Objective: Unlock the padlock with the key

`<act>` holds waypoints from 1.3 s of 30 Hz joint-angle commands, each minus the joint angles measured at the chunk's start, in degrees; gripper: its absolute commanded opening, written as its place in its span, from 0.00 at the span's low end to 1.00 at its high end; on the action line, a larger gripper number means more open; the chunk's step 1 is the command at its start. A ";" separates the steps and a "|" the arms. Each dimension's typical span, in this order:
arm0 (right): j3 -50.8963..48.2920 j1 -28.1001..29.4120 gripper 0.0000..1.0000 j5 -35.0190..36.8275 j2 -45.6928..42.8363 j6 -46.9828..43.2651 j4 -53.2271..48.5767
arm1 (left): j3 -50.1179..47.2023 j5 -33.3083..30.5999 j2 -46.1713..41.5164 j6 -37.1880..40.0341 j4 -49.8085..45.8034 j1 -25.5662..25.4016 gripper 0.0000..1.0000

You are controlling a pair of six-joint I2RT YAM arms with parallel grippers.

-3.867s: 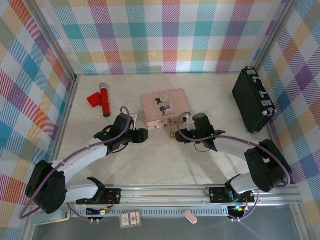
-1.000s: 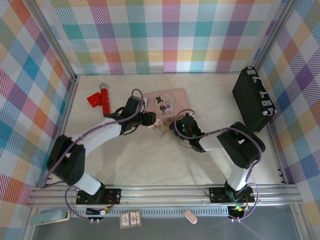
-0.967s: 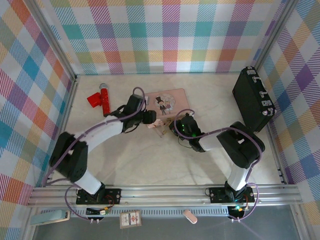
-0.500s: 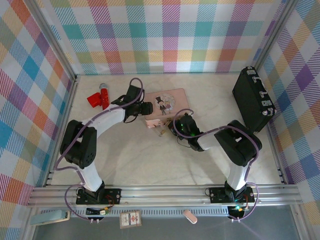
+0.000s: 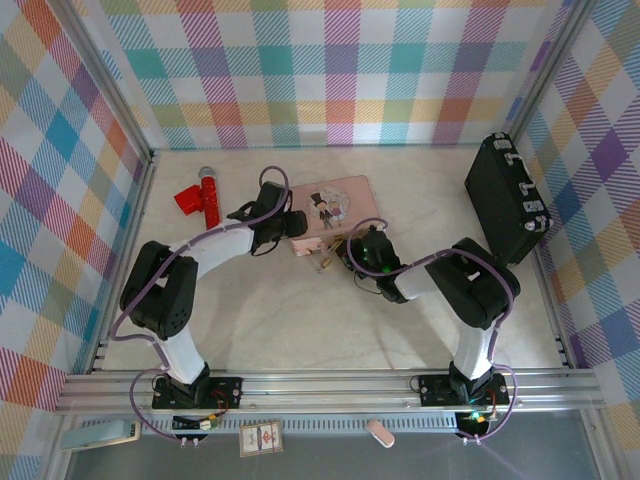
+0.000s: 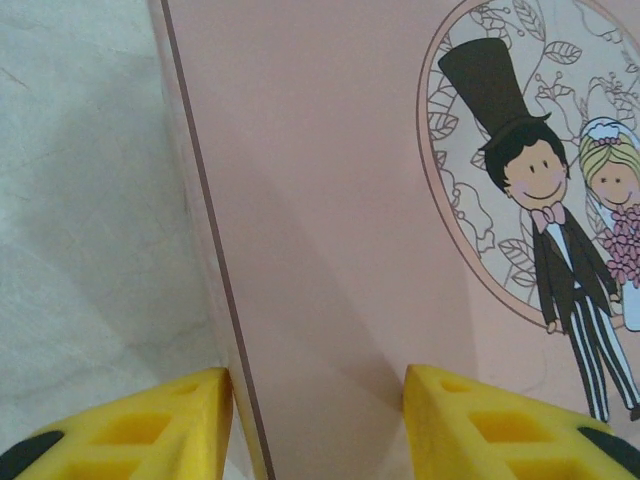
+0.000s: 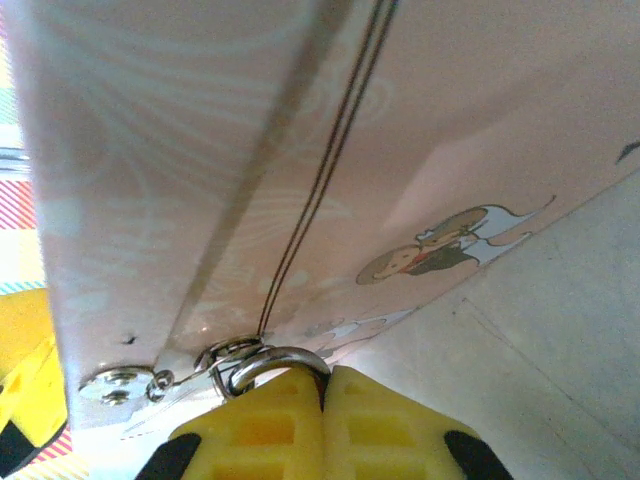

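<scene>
Right gripper [image 7: 322, 385] is pressed fully together at the bottom centre of its wrist view. Its tips sit just under the padlock [image 7: 285, 354], whose silvery shackle loops through the clasp [image 7: 120, 384] on the pink box [image 6: 330, 200]. My left gripper [image 6: 315, 392] stands spread, straddling the box's left edge at the bottom of its frame. I judge the padlock light, hard and slick, free to swing on that clasp, so I would pinch its body by the flat faces and leave the keyhole clear. That body is hidden behind my yellow fingertips [image 7: 380, 420], and the key is too small to make out. Whether a thin blade sits between them I cannot tell.
</scene>
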 commanded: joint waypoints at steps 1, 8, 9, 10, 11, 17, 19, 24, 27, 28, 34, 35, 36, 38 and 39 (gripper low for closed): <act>-2.48 -0.82 0.00 -0.96 1.43 1.03 0.29 | -4.81 0.82 0.05 -1.93 -5.55 -3.17 0.46; -5.00 -2.05 0.00 1.40 -1.82 1.29 0.32 | -9.26 -1.65 -3.39 -4.88 -2.82 -6.22 0.44; -5.19 -2.24 0.00 1.60 -2.25 1.24 0.41 | -9.48 -2.17 -3.72 -5.18 -2.74 -6.61 0.44; -5.36 -2.36 0.00 1.76 -2.56 1.19 0.33 | -9.72 -2.28 -4.00 -5.42 -2.58 -6.83 0.44; -5.54 -2.54 0.00 2.07 -2.86 1.22 0.17 | -9.89 -2.47 -4.44 -5.61 -2.48 -7.15 0.44; -6.85 -3.84 0.00 1.08 -3.15 5.89 0.50 | -10.09 -5.08 -6.23 -5.91 -3.14 -8.62 0.44; -7.04 -3.86 0.00 0.23 -2.77 8.45 1.66 | -9.81 -5.20 -6.23 -5.87 -3.56 -8.87 0.43; -7.71 -3.86 0.00 1.01 -4.52 12.13 1.07 | -9.80 -5.91 -6.18 -6.17 -3.63 -9.89 0.43; -7.92 -4.04 0.00 2.49 -6.72 11.79 -1.17 | -9.91 -6.11 -6.19 -6.44 -3.53 -10.02 0.43; -7.92 -4.02 0.00 2.80 -7.23 11.57 -1.96 | -9.98 -6.08 -6.20 -6.39 -3.48 -10.02 0.43; -7.83 -4.82 0.00 1.15 -8.33 12.83 -3.60 | -10.17 -6.51 -6.99 -6.51 -3.87 -10.02 0.43; -7.90 -4.92 0.00 0.68 -8.14 13.30 -3.12 | -10.30 -6.68 -7.36 -6.52 -3.81 -9.97 0.43; -7.92 -4.92 0.00 0.43 -8.01 13.52 -2.85 | -10.42 -6.83 -7.71 -6.44 -3.79 -10.02 0.43; -8.00 -4.92 0.00 0.74 -8.12 13.71 -3.47 | -10.20 -7.36 -8.03 -6.15 -4.19 -10.02 0.44; -8.21 -4.98 0.00 1.13 -8.20 13.72 -3.63 | -10.02 -7.55 -8.07 -6.09 -4.46 -10.02 0.44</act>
